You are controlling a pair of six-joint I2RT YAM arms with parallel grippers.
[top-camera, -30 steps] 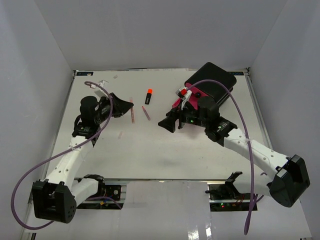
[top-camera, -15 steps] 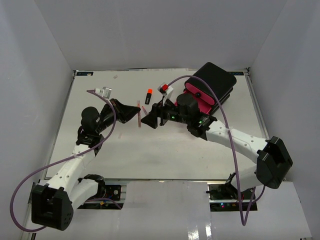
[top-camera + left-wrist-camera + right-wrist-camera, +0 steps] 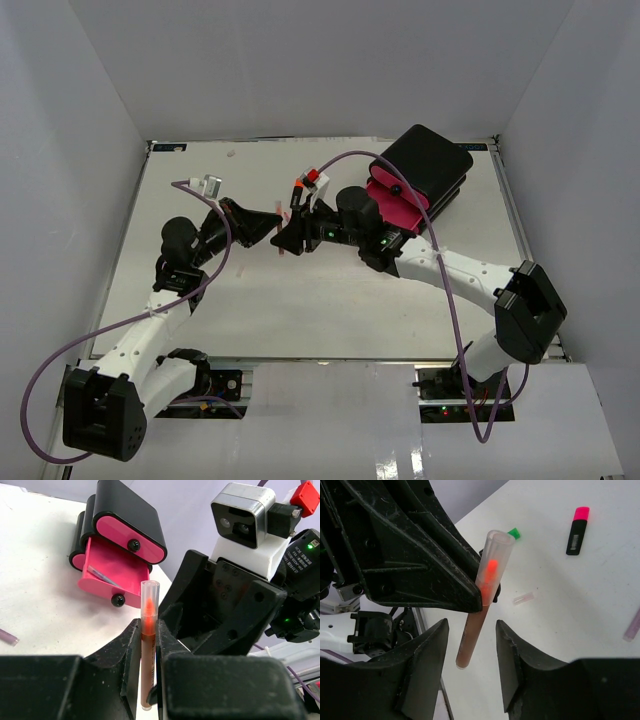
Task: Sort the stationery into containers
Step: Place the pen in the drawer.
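The left gripper (image 3: pixel 146 645) is clamped on the orange pen (image 3: pixel 148 630), its two black fingers pressed against its middle from either side, so that the pen stands upright with its clear cap and orange tip above them. The pen is held in the air over the middle of the table (image 3: pixel 300 300), nearer the far edge than the near one. The right gripper (image 3: pixel 472 645) faces the left one nose to nose; its fingers (image 3: pixel 427 655) stand open on either side of the pen's lower half, with a gap showing between the barrel and each finger. Beyond the right gripper, the drawer box (image 3: pixel 425 165) sits at the far right corner of the table, a black rounded case with pink fronts and black knobs. In the left wrist view its top drawer (image 3: pixel 130 535) is shut, while the pulled-out drawer (image 3: pixel 115 567) below it is well extended, with a thin pale item lying inside against its left wall. On the table under the grippers, the right wrist view shows a black highlighter (image 3: pixel 577 530) with a pink-red cap lying flat, a green cap (image 3: pixel 514 532) just visible behind the held pen, a small pale pink piece (image 3: pixel 523 598) near the pen's barrel, and the end of a purple pen (image 3: pixel 632 625) at the picture's right side, all well apart from the drawer box
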